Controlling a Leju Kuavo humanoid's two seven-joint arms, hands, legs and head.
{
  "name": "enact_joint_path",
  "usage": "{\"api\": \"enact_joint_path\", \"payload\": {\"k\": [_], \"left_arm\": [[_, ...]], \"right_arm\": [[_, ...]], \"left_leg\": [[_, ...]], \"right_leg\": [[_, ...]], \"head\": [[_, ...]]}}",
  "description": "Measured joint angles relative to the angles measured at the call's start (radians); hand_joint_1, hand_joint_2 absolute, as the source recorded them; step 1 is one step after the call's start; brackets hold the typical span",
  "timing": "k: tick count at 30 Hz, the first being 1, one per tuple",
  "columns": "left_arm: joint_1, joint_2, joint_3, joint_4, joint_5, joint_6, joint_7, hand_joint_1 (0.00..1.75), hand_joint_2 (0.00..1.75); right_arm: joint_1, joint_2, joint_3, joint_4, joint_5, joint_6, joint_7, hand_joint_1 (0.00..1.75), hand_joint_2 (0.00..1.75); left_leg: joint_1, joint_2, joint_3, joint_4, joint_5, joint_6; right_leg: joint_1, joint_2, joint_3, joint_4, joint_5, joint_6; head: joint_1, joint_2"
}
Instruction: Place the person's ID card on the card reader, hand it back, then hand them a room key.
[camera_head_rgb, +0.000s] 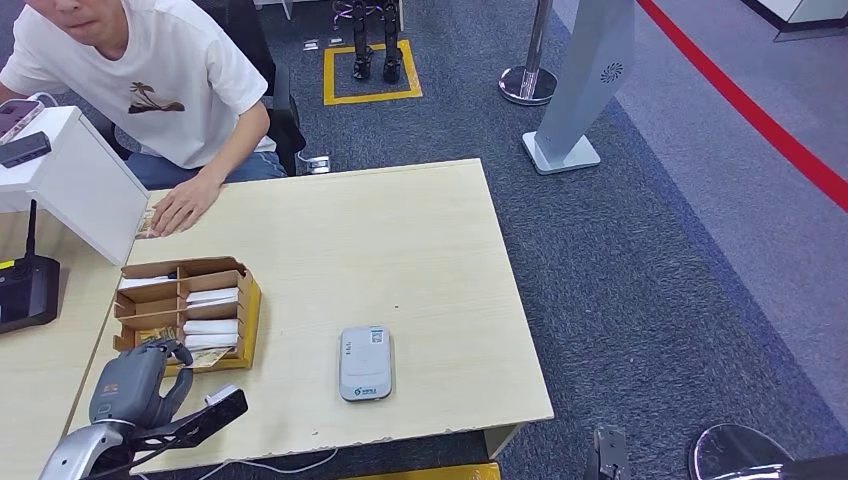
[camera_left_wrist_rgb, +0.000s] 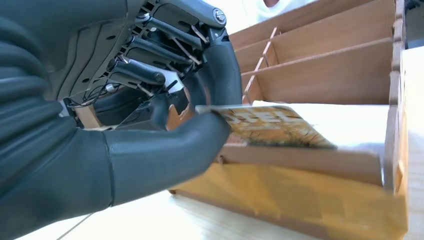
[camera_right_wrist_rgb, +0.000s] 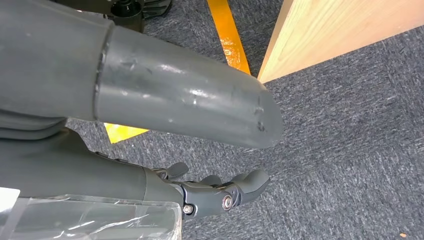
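My left hand (camera_head_rgb: 140, 380) is at the near end of the divided cardboard box (camera_head_rgb: 150, 298) on the table's left. It pinches a gold-patterned room key card (camera_left_wrist_rgb: 272, 125) between thumb and finger, just above the box's nearest compartment; the same card (camera_head_rgb: 207, 357) pokes out at the box's near corner. White cards lie in some of the other compartments. The grey card reader (camera_head_rgb: 365, 362) lies flat near the table's front edge, to the right of the box. The person's hand (camera_head_rgb: 180, 208) rests on the far left of the table, over a card (camera_head_rgb: 147, 224). My right hand (camera_right_wrist_rgb: 220, 196) hangs beside the table over the carpet, fingers loose, holding nothing.
A white stand (camera_head_rgb: 70, 185) with a phone (camera_head_rgb: 24, 149) on top and a black device (camera_head_rgb: 25, 292) are on the left. The person sits behind the table's far left corner. A stanchion (camera_head_rgb: 530, 80) and a grey sign post (camera_head_rgb: 590, 90) stand on the carpet beyond.
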Motion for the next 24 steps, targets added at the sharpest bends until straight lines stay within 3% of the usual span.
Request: {"api": "enact_joint_path", "payload": {"k": [17, 24], "left_arm": [[0.001, -0.001, 0.0, -0.017, -0.01, 0.012, -0.015, 1.75, 1.75], [0.007, -0.009, 0.013, -0.051, -0.037, 0.09, -0.018, 1.75, 1.75]], "right_arm": [[0.002, 0.0, 0.0, 0.0, 0.002, 0.005, -0.001, 0.0, 0.0], [0.008, 0.0, 0.0, 0.0, 0.003, 0.014, -0.006, 0.0, 0.0]], "left_leg": [[0.0, 0.0, 0.0, 0.0, 0.0, 0.0], [0.0, 0.0, 0.0, 0.0, 0.0, 0.0]], "right_leg": [[0.0, 0.0, 0.0, 0.0, 0.0, 0.0], [0.0, 0.0, 0.0, 0.0, 0.0, 0.0]], "head": [[0.0, 0.0], [0.0, 0.0]]}}
